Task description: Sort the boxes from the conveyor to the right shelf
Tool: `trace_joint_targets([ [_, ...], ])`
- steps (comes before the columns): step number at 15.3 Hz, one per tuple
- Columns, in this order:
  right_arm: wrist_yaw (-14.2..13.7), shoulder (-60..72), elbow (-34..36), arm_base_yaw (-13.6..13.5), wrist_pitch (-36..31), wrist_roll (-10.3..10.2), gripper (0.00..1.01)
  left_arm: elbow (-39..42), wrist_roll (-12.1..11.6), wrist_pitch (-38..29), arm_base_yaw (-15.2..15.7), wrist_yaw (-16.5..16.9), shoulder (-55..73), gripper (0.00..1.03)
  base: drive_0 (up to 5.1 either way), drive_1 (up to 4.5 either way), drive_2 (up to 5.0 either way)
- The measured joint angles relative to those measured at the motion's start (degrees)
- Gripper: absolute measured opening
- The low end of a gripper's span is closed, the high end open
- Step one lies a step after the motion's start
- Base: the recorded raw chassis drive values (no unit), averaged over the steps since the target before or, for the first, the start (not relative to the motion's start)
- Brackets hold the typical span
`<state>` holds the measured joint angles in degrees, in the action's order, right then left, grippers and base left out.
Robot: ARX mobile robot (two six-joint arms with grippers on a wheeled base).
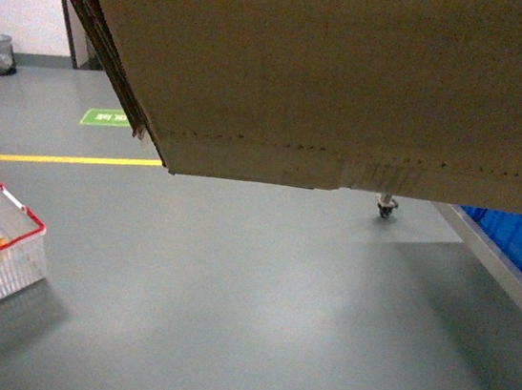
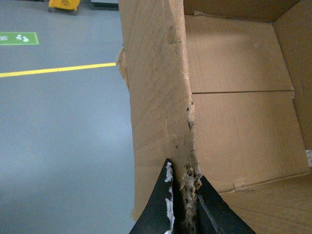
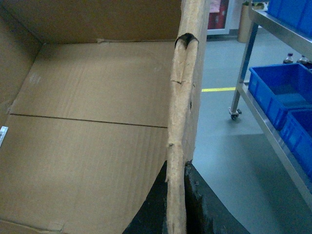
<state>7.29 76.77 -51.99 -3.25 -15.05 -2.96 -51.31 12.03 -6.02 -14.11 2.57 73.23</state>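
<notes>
Both grippers, left gripper (image 2: 184,207) and right gripper (image 3: 181,204), clamp the cardboard box's (image 1: 335,70) ragged walls; torn corrugate may rip, dropping it short of the shelf (image 3: 273,131).

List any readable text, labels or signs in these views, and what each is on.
Nothing reads cleanly.
Green floor sign: white lettering, too blurred; in the left wrist view only white pictograms show.
White label inside the cardboard box: too small.
Red panel in the background: unreadable.
</notes>
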Motion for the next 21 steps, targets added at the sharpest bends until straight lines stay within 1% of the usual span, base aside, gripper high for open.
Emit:
trace_joint_targets([
  [21, 0.0, 0.0, 0.0, 0.0, 0.0, 0.0, 0.04, 0.0, 0.0, 0.0, 0.0, 0.0, 0.0, 0.03, -1.6, -1.6, -1.6],
])
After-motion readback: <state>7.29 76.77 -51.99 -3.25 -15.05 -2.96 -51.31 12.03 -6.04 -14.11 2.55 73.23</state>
